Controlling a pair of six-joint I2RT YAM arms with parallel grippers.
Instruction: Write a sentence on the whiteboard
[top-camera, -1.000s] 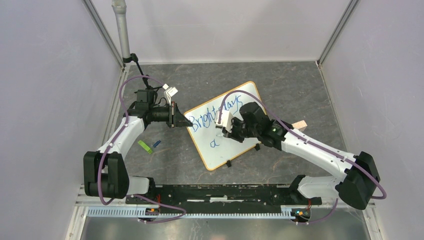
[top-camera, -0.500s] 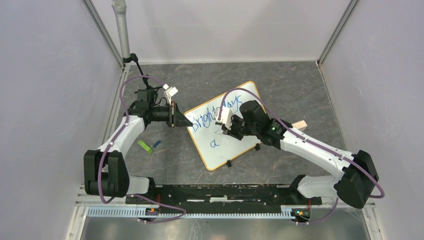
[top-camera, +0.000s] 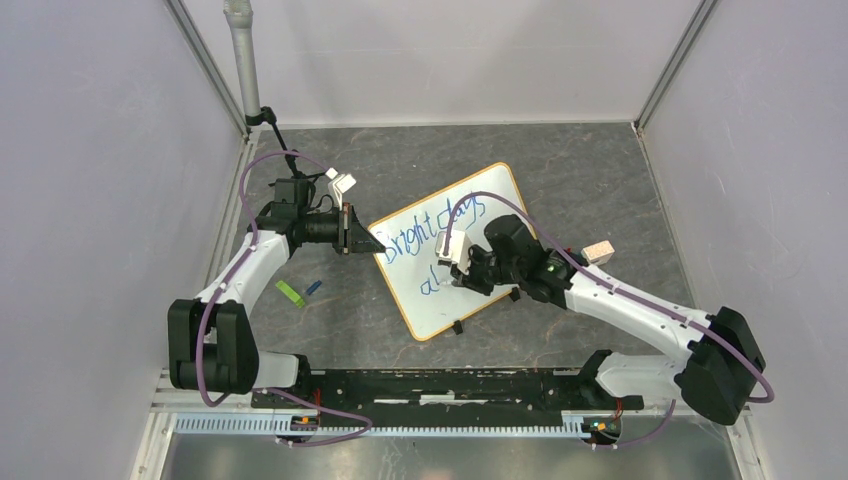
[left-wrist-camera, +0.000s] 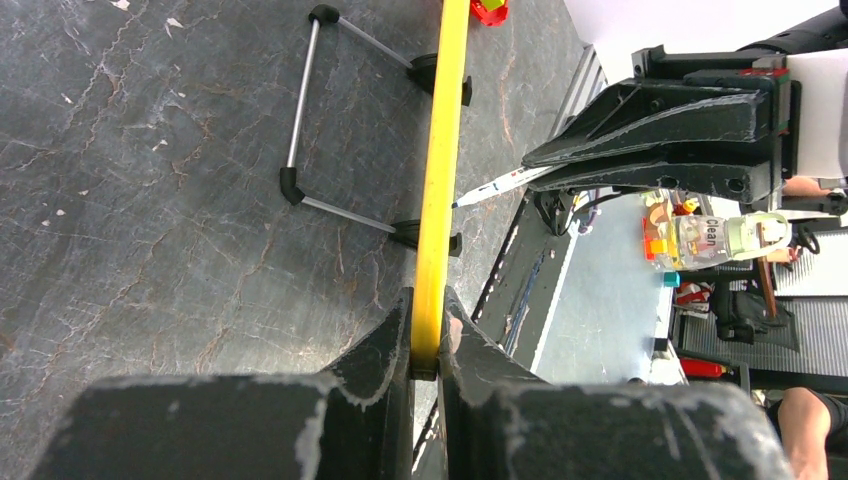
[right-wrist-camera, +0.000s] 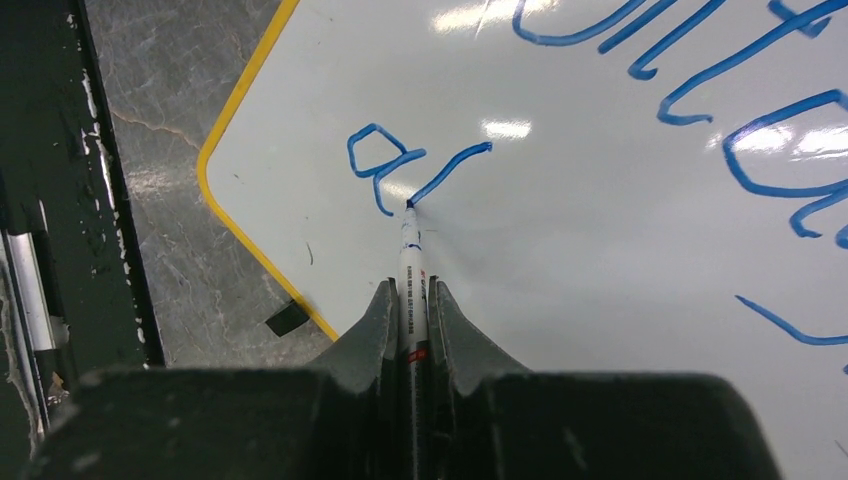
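The whiteboard with its orange-yellow frame lies tilted on the grey table. Blue lettering on it reads "Bright days", with "a" and one fresh stroke below. My left gripper is shut on the board's left edge; its frame runs between the jaws in the left wrist view. My right gripper is shut on a white marker. The marker tip touches the board at the lower end of the stroke beside the "a".
A green object and a blue cap lie on the table left of the board. A small tan block sits right of the board. Black clip feet and a wire stand support the board. Grey walls enclose the table.
My right gripper has moved toward the near edge and a little right with the marker. A new blue stroke has appeared beside the "a". The left arm has not moved.
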